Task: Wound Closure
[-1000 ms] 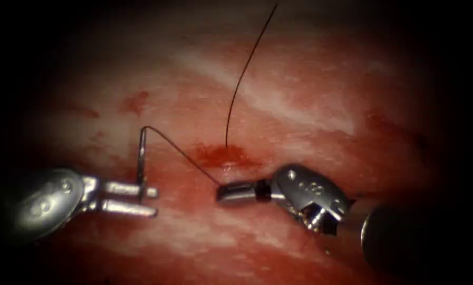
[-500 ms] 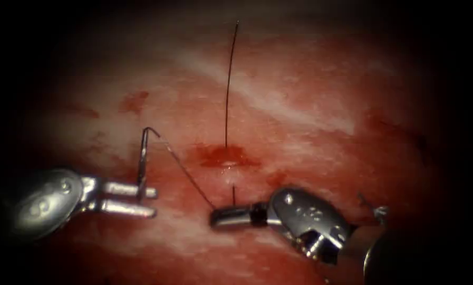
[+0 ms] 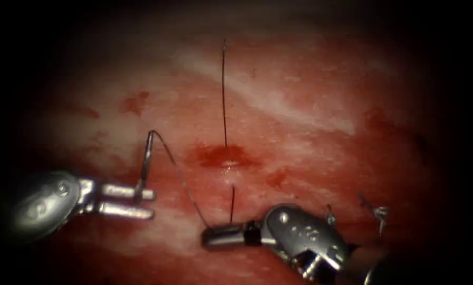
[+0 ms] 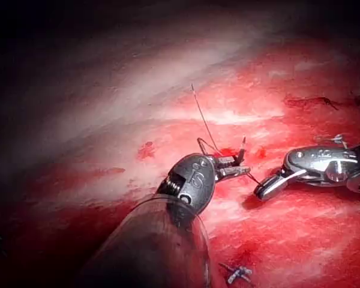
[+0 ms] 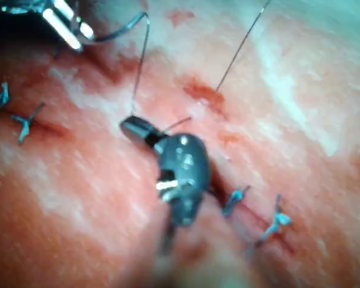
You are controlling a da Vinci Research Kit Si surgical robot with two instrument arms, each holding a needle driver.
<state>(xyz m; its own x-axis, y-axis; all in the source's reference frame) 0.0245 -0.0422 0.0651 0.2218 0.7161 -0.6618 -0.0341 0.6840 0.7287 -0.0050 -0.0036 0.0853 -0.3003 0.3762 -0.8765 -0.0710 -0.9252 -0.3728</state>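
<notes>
Thread drawn down through tissue (image 3: 310, 111).
My right tool (image 3: 211, 236), clamped on thread (image 3: 186, 184), has dropped; left tool (image 3: 151, 202) clamps needle (image 3: 145, 163), free of tissue.

We see the left claw (image 3: 141, 201) at the left of the tissue (image 3: 310, 111), gripping the needle (image 3: 145, 163), which stands clear above its jaws. Thread (image 3: 183, 182) runs from the needle's upper end down to the right claw (image 3: 215, 236), closed on it below the puncture (image 3: 223, 157). A second strand rises behind the puncture. Knotted stitches (image 3: 378, 214) lie to the right.
</notes>
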